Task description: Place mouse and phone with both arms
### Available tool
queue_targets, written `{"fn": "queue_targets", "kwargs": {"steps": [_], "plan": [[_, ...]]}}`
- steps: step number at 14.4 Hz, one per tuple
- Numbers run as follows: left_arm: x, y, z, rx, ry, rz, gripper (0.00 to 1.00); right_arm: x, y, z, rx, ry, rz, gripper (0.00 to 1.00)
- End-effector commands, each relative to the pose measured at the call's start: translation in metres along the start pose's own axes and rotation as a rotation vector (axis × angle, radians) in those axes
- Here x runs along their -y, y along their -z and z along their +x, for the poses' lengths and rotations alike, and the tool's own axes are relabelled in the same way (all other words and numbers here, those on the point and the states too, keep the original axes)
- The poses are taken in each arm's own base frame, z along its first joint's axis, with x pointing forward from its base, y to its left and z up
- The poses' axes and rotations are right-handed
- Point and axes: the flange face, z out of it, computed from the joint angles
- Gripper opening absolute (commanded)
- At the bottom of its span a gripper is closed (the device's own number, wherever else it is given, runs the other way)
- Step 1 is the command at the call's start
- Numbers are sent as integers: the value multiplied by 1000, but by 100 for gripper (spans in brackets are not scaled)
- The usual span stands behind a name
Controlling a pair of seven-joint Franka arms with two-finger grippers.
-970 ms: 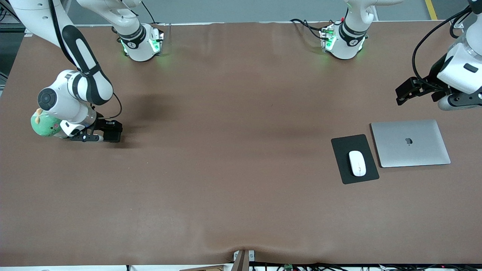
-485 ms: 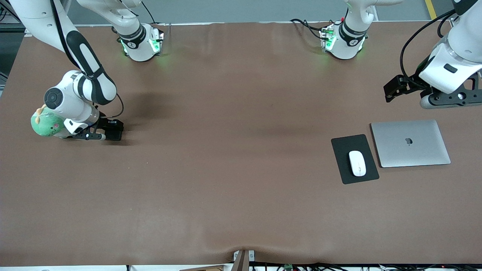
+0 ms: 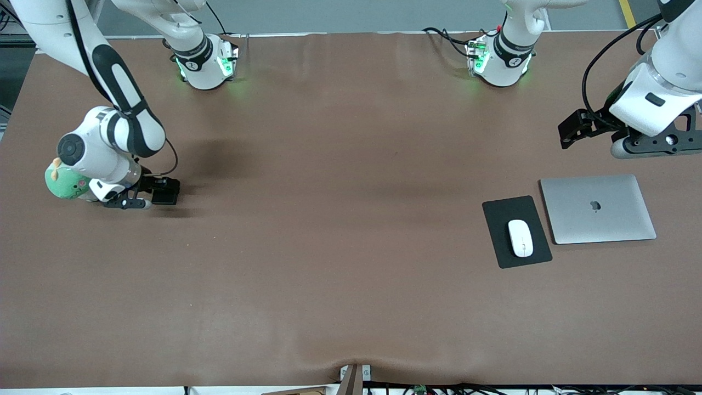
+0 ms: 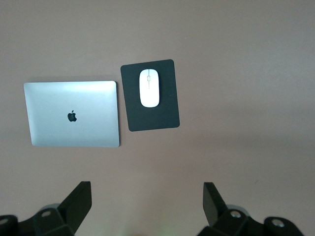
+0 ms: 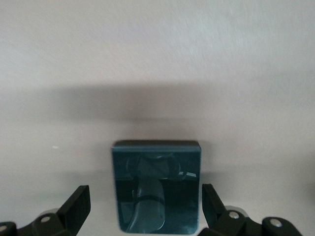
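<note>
The white mouse (image 3: 520,237) lies on a black mouse pad (image 3: 502,216) toward the left arm's end of the table; it also shows in the left wrist view (image 4: 149,87). The phone (image 5: 157,189), a dark glossy slab, lies flat on the table between the open fingers of my right gripper (image 5: 146,196). In the front view my right gripper (image 3: 127,204) is low at the right arm's end of the table, and its hand hides part of the phone. My left gripper (image 3: 652,147) is open and empty in the air over bare table beside the laptop; it also shows in the left wrist view (image 4: 146,194).
A closed silver laptop (image 3: 598,208) lies beside the mouse pad, also seen in the left wrist view (image 4: 74,114). A green plush toy (image 3: 64,185) sits right beside the right arm's wrist. The two bases (image 3: 205,66) stand along the table edge farthest from the front camera.
The left hand shifted a little toward the table's middle, then held still. The right wrist shifted slightly over the same spot.
</note>
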Motion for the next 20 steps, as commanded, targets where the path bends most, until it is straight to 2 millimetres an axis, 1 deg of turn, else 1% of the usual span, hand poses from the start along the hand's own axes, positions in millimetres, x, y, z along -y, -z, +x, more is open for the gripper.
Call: {"fn": "queue_targets", "kwargs": {"steps": [1,4,5,6,10,12,14,15,16,17,19,20], "plan": [[2,4,-2,-2,12,21,100,8,44,31,15,22,26,100],[2,3,1,-8,15,18,100,12,96,61,39,37,50,100],[1,2,2,-6,13,18,100,15,111,67,45,46,55,100],[0,2,2,-6,13,18,100,22,127,74,44,61,60,100],[2,5,0,-11,26,18,100,34,182,91,41,102,71,100],[5,6,-1,-7,30,18,100,41,216,102,-1,120,65,100],[5,7,-1,-10,31,17,100,46,243,109,-15,133,64,100],[5,9,-1,-16,31,16,100,50,252,113,-21,145,61,100],[4,11,0,-21,29,14,100,51,266,114,-26,154,46,100],[3,13,0,-27,30,13,100,50,282,115,-22,162,26,100],[2,13,-1,-27,28,13,100,56,309,113,-12,184,-18,100],[2,14,-1,-28,28,11,100,63,321,112,-1,204,-48,100]]}}
